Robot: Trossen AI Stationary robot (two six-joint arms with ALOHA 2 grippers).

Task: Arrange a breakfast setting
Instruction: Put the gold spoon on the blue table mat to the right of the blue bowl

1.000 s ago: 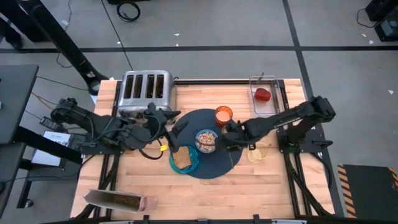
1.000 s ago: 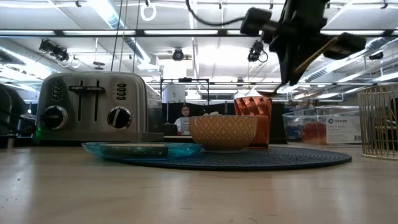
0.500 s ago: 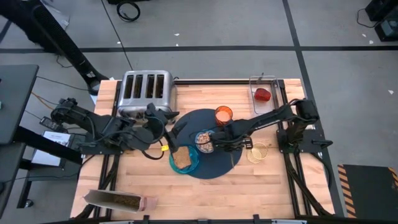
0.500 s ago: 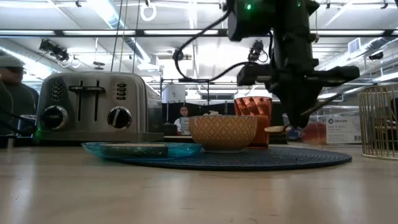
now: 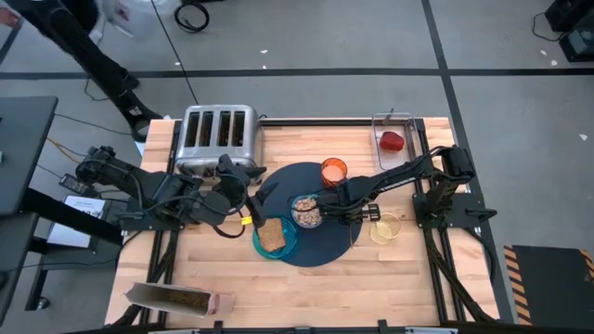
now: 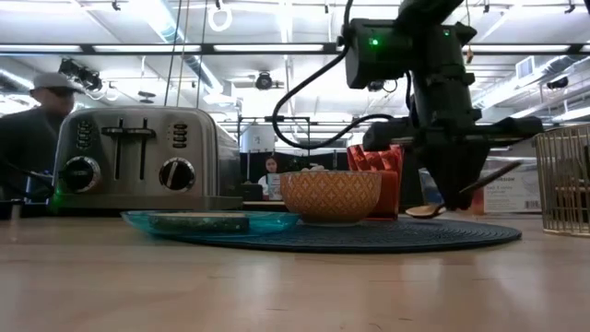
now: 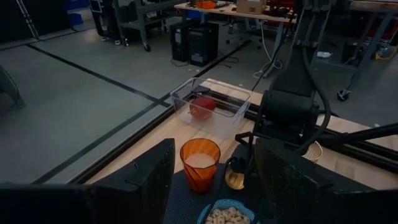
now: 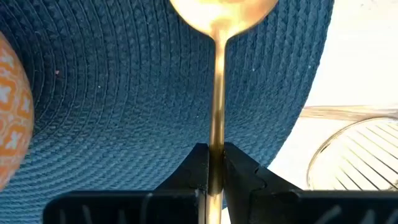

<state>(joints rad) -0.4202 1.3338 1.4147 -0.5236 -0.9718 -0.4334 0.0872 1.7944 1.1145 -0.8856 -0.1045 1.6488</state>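
My right gripper (image 5: 332, 200) hangs over the dark-blue round mat (image 5: 327, 247), between the cereal bowl (image 5: 307, 211) and the wire basket, shut on the gold spoon (image 6: 431, 209). The spoon's bowl (image 8: 222, 11) is down at the mat; whether it touches, I cannot tell. The toast (image 5: 271, 238) lies on the teal plate (image 5: 289, 243) at the mat's left edge. The red fruit (image 5: 393, 141) sits in a clear box at the far right. My left gripper (image 5: 263, 183) waits open, left of the bowl and above the table. My right gripper pinches the spoon's thin handle (image 8: 216, 144) between its two fingers, partway along it. The fingers come from above, pointing down, and lie across the handle. The spoon is tilted, its bowl (image 6: 426, 210) low at the mat and the handle's free end (image 6: 502, 173) raised.
A steel toaster (image 5: 219, 136) stands at the far left of the table. An open cereal box (image 5: 181, 299) lies near the front left edge. A round wire basket (image 5: 385, 227) sits just right of the mat. A person (image 6: 41, 129) stands beyond the table.
My right gripper has come down from well above the cup to just over the mat, shifting slightly toward the table's right, still shut on the spoon. The spoon went down with it, its bowl now at mat height.
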